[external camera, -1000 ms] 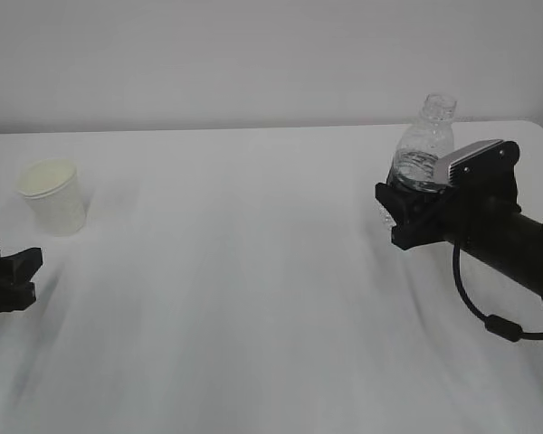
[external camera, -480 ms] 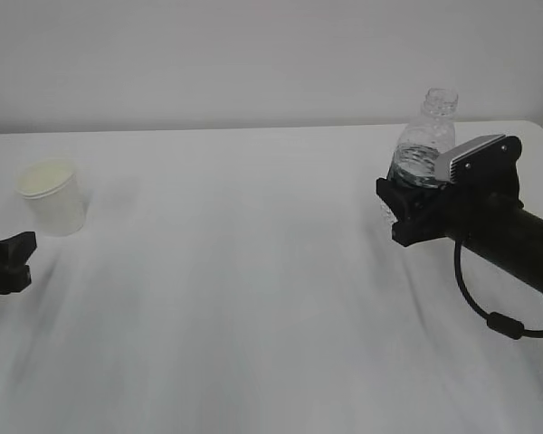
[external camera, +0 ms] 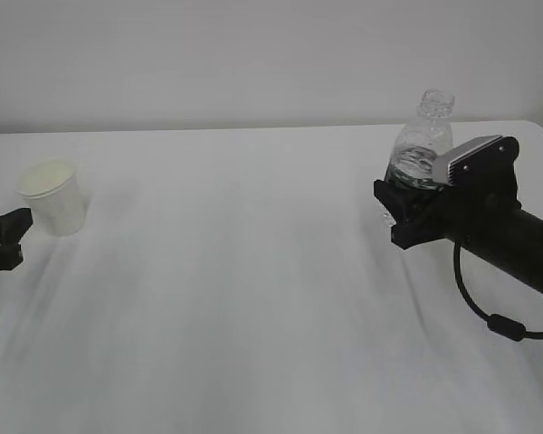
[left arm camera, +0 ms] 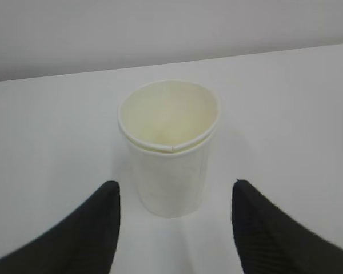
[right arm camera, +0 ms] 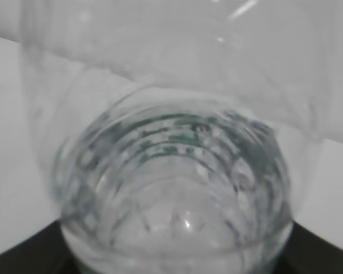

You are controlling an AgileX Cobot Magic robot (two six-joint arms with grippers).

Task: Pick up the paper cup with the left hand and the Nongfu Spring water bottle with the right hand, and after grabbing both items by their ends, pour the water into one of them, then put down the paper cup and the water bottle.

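While the paper cup [external camera: 52, 196] waits on the white worktop [external camera: 253, 271], the right pincer [external camera: 407, 212] is clamped on the Nongfu Spring water bottle [external camera: 423, 145].
Left wrist view: smooth tapered off-white cup [left arm camera: 168, 148], rolled rim, stands between the left pincer's [left arm camera: 174, 228] spread black fingers [left arm camera: 91, 228], untouched. Right wrist view: ribbed clear plastic bottle [right arm camera: 171, 171] fills the frame.

- paper cup [left arm camera: 168, 154]: matt off-white paper, rolled rim
- water bottle [external camera: 423, 140]: clear, glossy ribbed plastic
- tabletop [external camera: 253, 271]: smooth, matt white
- fingers [left arm camera: 106, 214]: matt black, finely ridged
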